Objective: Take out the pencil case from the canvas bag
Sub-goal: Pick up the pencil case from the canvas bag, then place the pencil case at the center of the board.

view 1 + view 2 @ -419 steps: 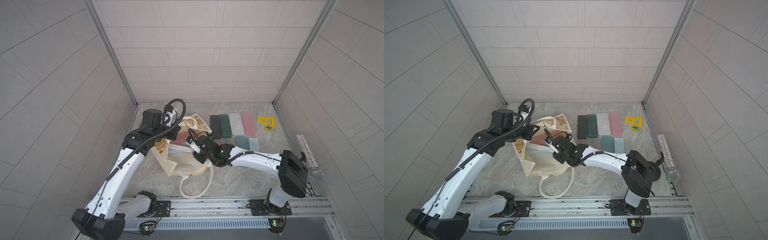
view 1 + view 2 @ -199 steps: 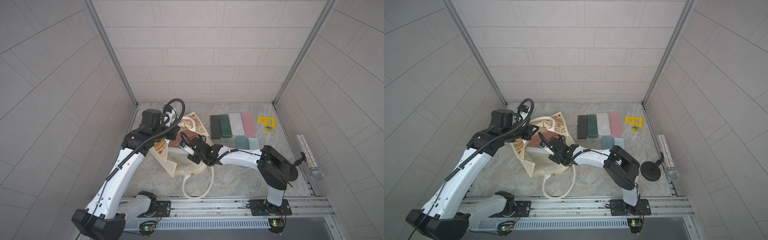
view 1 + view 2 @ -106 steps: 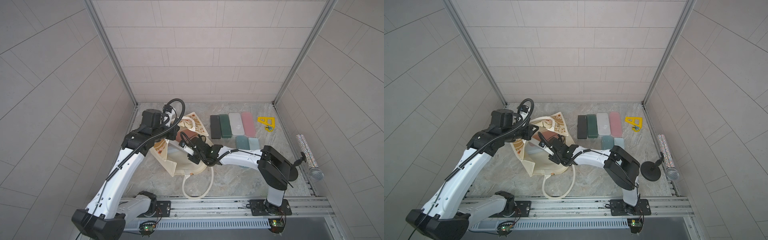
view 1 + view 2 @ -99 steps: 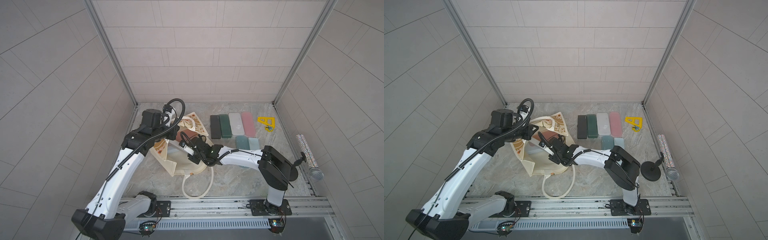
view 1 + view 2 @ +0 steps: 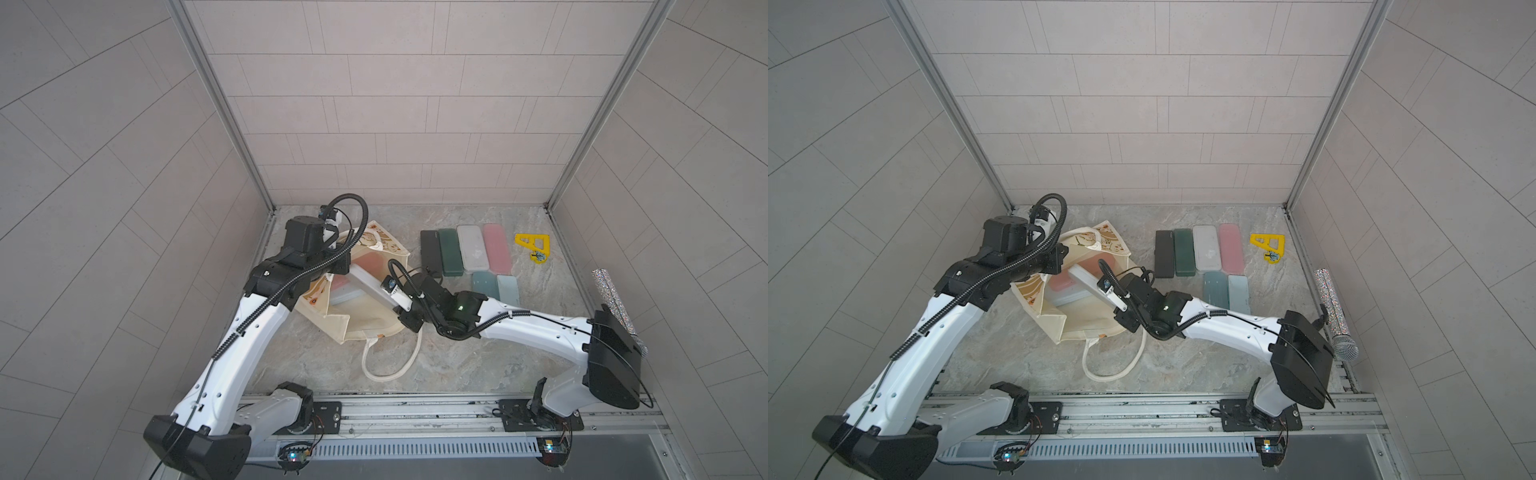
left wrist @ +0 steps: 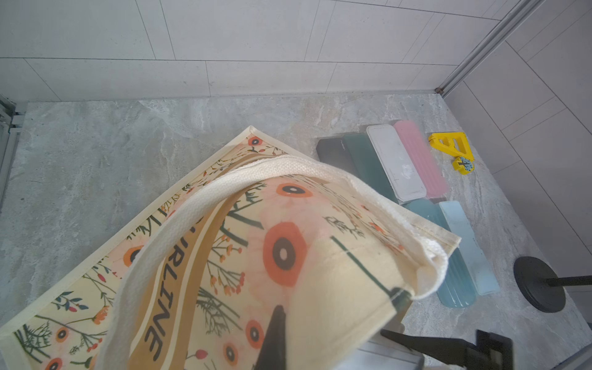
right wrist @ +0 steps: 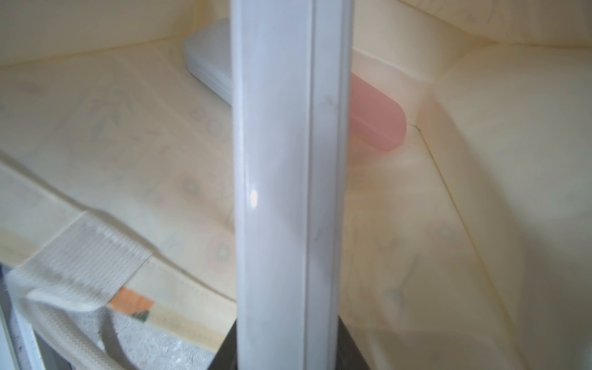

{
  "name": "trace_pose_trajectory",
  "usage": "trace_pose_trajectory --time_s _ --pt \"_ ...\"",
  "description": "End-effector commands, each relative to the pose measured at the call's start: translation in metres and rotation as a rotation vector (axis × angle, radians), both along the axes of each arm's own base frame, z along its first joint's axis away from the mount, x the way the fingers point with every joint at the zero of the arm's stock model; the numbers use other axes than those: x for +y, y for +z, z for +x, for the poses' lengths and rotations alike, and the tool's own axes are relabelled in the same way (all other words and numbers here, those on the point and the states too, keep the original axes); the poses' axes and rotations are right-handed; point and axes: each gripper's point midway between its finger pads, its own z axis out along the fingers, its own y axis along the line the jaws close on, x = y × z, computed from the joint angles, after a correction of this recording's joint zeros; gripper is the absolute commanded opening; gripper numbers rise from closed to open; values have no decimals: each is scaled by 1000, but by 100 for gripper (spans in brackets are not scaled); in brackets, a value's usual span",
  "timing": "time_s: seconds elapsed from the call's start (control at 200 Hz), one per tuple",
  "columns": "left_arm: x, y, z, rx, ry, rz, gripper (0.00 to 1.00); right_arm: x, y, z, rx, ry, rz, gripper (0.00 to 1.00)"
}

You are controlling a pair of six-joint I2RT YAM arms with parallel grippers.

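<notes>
Front edge: rail (image 5: 415,409) w/ both arm bases. Just past it on the tabletop (image 5: 478,365), a white rope handle (image 5: 386,376) lies in a loop, joined to the bag (image 5: 361,322).

Bag sits left of centre, slumped on its side, mouth gaping up and twd the R arm. Cream lining, orange-flower print outside.

R tool (image 7: 285,354) is at the bag's mouth, pinching one end of a long white case (image 5: 368,283). Dark fingers (image 7: 226,360) show either side of it in R wrist view. Case is tilted and raised off the lining: near end at the mouth rim, rest reaching in over the bag's inside, far end just beside the L tool in both top views.

Under it in the bag are a pink case (image 7: 378,128) and a 2nd pale case (image 7: 208,64), both flat on the lining. Can't tell if they touch.

Glitter mic (image 5: 1335,316) lies along the R wall, well apart.

L tool (image 6: 282,336) is on the bag's far upper side, pressed together on the canvas, holding that flap up. 2nd handle (image 6: 192,217) drapes over the flap.

R of the bag, apart from it: teal case (image 5: 485,284) and lt-blue case (image 5: 508,289) side by side. Just behind them is a row of four, touching: black (image 5: 431,257), dk green (image 5: 451,257), white (image 5: 471,253), pink (image 5: 496,253).

Yellow piece (image 5: 534,245) near the far R corner.
</notes>
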Motion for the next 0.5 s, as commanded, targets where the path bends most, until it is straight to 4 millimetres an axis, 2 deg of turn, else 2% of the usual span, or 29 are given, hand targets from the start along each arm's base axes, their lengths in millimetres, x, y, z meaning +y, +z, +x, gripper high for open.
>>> trace_pose_trajectory --time_s 0.0,0.11,0.27,0.365,0.495 --pt "16 15 10 -36 99 28 0 -22 2 -19 42 -16 -23 29" --pt "37 13 15 -27 206 95 0 -38 8 -26 32 -64 -4 29" --pt "69 14 17 -30 368 152 0 -65 17 -26 44 -238 83 28" --pt "76 14 16 -41 399 156 0 -88 12 -27 62 -377 144 27" --pt "74 7 17 -24 390 131 0 -127 -8 -30 82 -567 125 23"
